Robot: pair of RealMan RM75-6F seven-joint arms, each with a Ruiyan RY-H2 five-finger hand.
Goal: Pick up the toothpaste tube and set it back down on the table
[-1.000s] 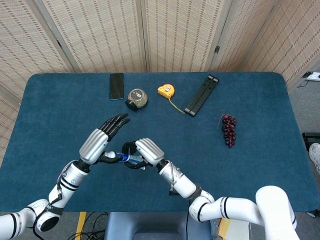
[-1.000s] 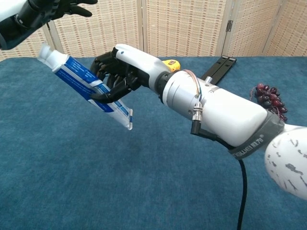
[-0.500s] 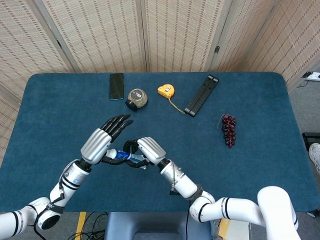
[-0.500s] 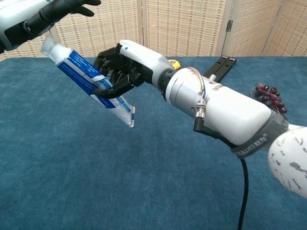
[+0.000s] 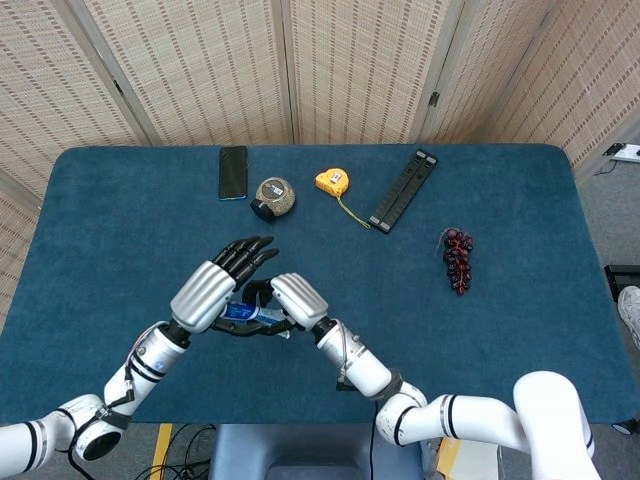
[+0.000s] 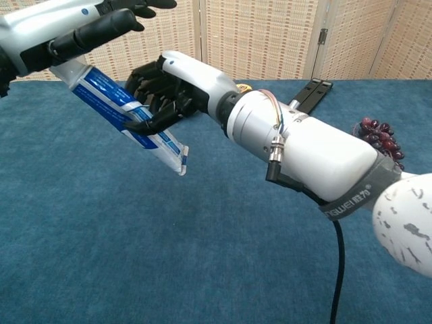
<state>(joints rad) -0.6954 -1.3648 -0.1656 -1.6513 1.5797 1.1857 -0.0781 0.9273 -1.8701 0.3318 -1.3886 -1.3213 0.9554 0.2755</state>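
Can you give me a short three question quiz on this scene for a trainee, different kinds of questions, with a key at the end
1. True or false: the toothpaste tube is lying flat on the table.
2. Which hand grips the tube? A) left hand B) right hand C) neither
3. Fill in: the yellow object at the far side of the table, beside the black folding bar, is a ____.

Key:
1. False. It is held up off the cloth, tilted.
2. B. The right hand wraps the tube; the left hand reaches over its cap end with fingers extended.
3. Tape measure.
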